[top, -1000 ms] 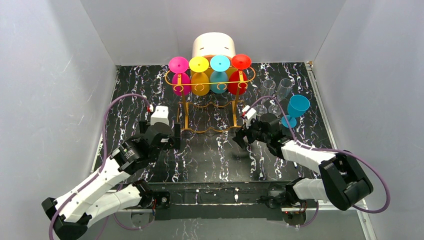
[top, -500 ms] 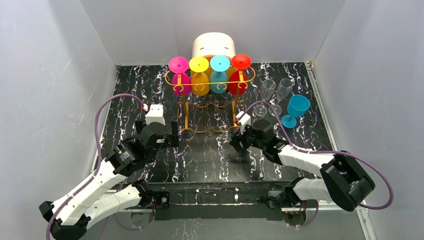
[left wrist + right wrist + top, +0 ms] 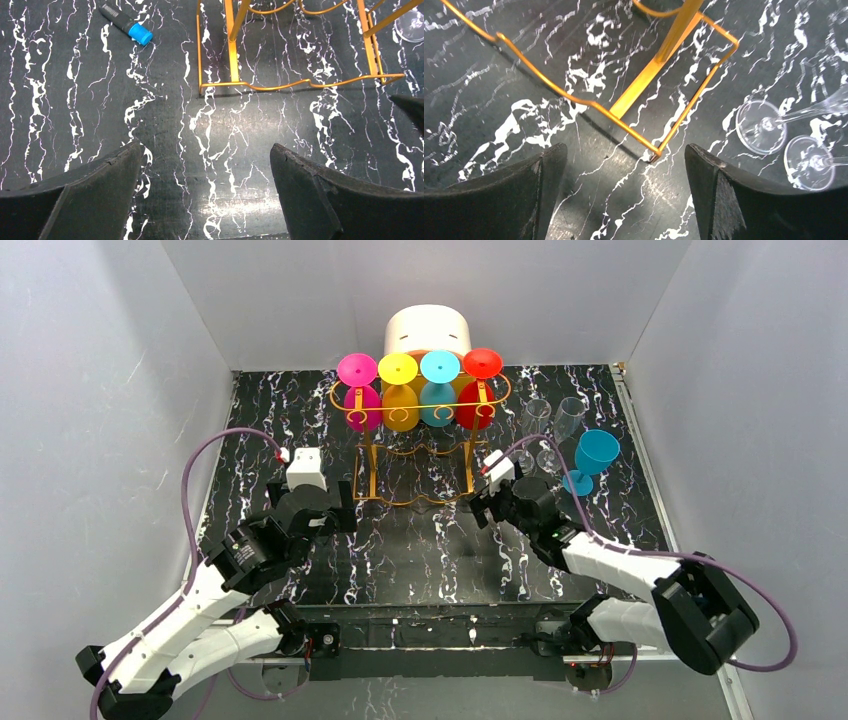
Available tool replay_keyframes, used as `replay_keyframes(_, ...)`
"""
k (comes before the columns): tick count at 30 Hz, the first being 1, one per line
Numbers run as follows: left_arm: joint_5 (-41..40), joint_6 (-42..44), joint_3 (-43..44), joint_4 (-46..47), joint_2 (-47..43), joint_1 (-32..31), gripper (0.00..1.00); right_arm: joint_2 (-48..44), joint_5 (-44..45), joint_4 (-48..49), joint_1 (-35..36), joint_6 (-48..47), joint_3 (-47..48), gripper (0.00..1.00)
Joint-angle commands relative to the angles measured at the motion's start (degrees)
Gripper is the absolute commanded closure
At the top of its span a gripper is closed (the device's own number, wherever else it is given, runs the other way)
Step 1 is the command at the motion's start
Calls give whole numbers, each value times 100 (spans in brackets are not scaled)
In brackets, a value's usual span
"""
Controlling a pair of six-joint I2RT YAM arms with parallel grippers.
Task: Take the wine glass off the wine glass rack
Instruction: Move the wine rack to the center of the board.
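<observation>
The orange-gold wine glass rack (image 3: 420, 445) stands at the back middle of the table. Several wine glasses hang upside down from its rails: pink (image 3: 360, 406), yellow (image 3: 400, 408), cyan (image 3: 437, 403) and red (image 3: 474, 406). My left gripper (image 3: 340, 512) is open and empty, high in front of the rack's left foot (image 3: 235, 85); in the left wrist view the gripper (image 3: 205, 147) frames bare table. My right gripper (image 3: 482, 504) is open and empty just in front of the rack's right front corner (image 3: 658, 148); in its own view the gripper (image 3: 625, 147) holds nothing.
A white round box (image 3: 428, 332) stands behind the rack. Right of the rack are two clear glasses (image 3: 540, 418), their feet (image 3: 760, 126) close to my right fingers, and a blue glass (image 3: 596, 454). A blue-capped marker (image 3: 127, 25) lies left of the rack.
My right gripper dipped toward the near left, then came back up to the rack's right foot. My left arm has risen slightly. The glasses have not moved.
</observation>
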Motion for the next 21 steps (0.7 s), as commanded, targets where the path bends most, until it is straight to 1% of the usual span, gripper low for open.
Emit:
replay_keyframes(1,-184,-47,255,45,9,8,2,456,-181,371,-77,-203,55,4)
replay_keyframes(4,-162,-75,259,66,15,13,2,691,-399,139,-140,-403,204,2)
replay_keyframes(7,-99,-55,228,119,24,11,2,811,-898,-46,-253,-489,276,1)
replay_keyframes(10,-50,-36,247,115,68,12,2,917,-1305,-456,-277,-590,418,3)
replay_keyframes(13,-141,-113,237,130,78,12,2,978,-1519,-674,-277,-621,509,5)
replay_keyframes(15,-273,-251,239,94,133,8,2,1059,-1523,-914,-265,-418,649,7)
replay_keyframes(17,-373,-623,269,-44,303,10,2,1140,-1454,-1121,-190,-45,814,9)
replay_keyframes(21,-375,-1248,278,-288,830,9,2,1143,-978,-760,93,724,724,12)
